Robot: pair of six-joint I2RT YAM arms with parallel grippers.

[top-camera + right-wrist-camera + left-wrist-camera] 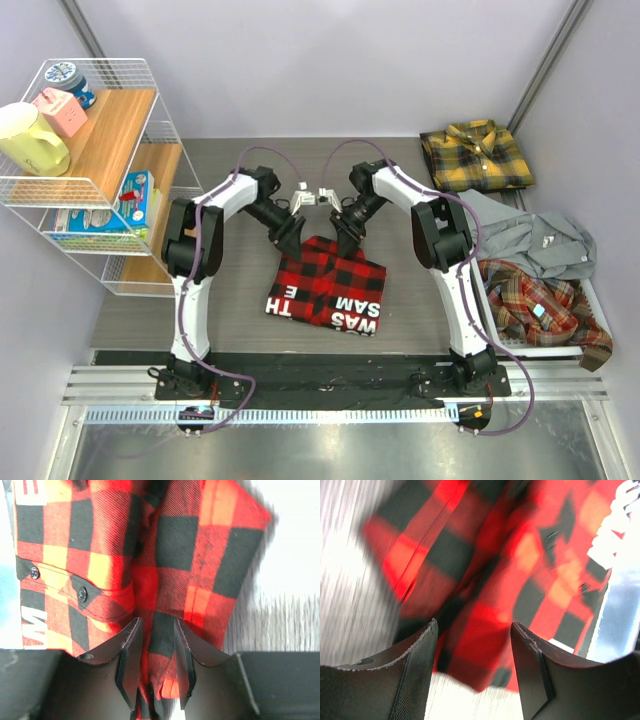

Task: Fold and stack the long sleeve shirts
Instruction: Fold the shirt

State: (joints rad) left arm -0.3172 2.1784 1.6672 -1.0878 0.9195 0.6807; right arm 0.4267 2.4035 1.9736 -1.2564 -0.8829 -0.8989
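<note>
- The red-and-black check shirt (325, 290) is laid part-folded at the middle of the tabletop (240, 335).
- The left tool (473, 625) is held apart at the shirt's far edge, and nothing is gripped by it.
- The right tool (157, 625) is seen part open around a fold of that edge.
- The flannel is judged light, soft and limp, so it is best taken at both far corners.

The checked shirt (325, 290) has big red and black squares, with white letters on it. The plaid shirt (476, 157) is yellow with black stripes that cross each other. The grey shirt (535, 240) is plain, and the crumpled shirt (540, 305) has orange and brown crossing stripes.
</note>
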